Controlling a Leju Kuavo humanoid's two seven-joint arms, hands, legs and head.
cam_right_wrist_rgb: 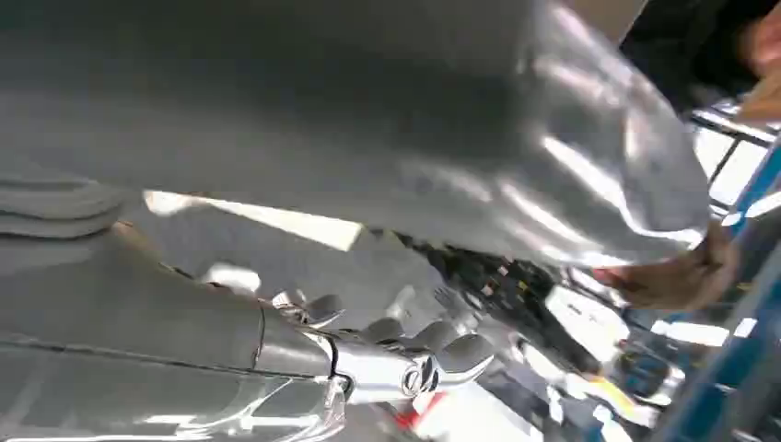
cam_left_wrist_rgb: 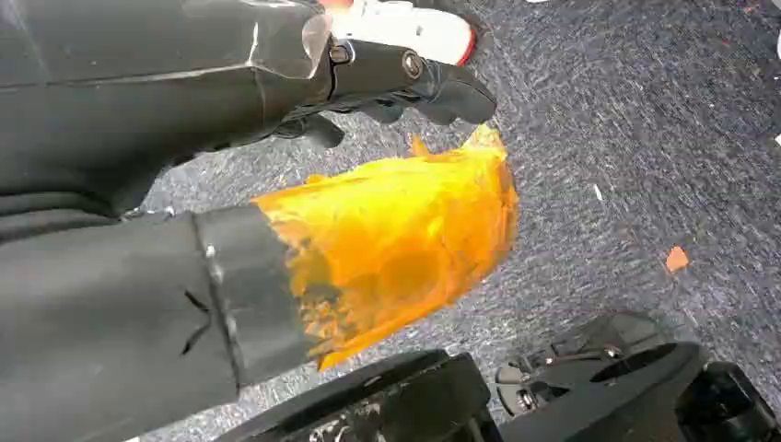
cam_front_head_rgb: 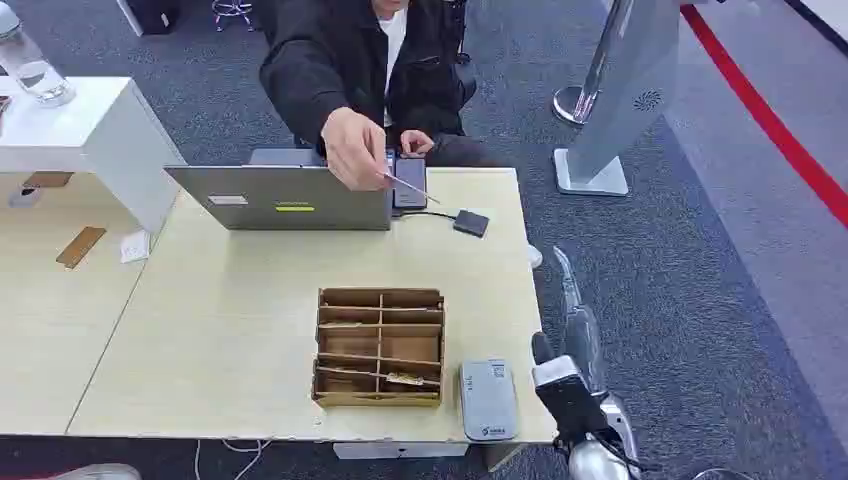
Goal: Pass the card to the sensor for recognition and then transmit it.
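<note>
A person's hand (cam_front_head_rgb: 352,148) across the table (cam_front_head_rgb: 230,330) holds the card (cam_front_head_rgb: 408,186) just above a dark sensor pad (cam_front_head_rgb: 409,183) beside the laptop (cam_front_head_rgb: 285,196). The right hand (cam_front_head_rgb: 578,340) hangs off the table's right edge, fingers straight and holding nothing, near the grey box (cam_front_head_rgb: 487,400) (which sits beside the wooden organizer (cam_front_head_rgb: 380,346)). The left hand (cam_left_wrist_rgb: 387,83) hangs over carpet, fingers open with nothing visible in them.

Honestly not much to read here. The grey sensor box (cam_front_head_rgb: 488,400) has a small blue logo and some tiny print, and the laptop (cam_front_head_rgb: 280,197) lid has a yellow-green sticker and a white label, all too small to make out.
</note>
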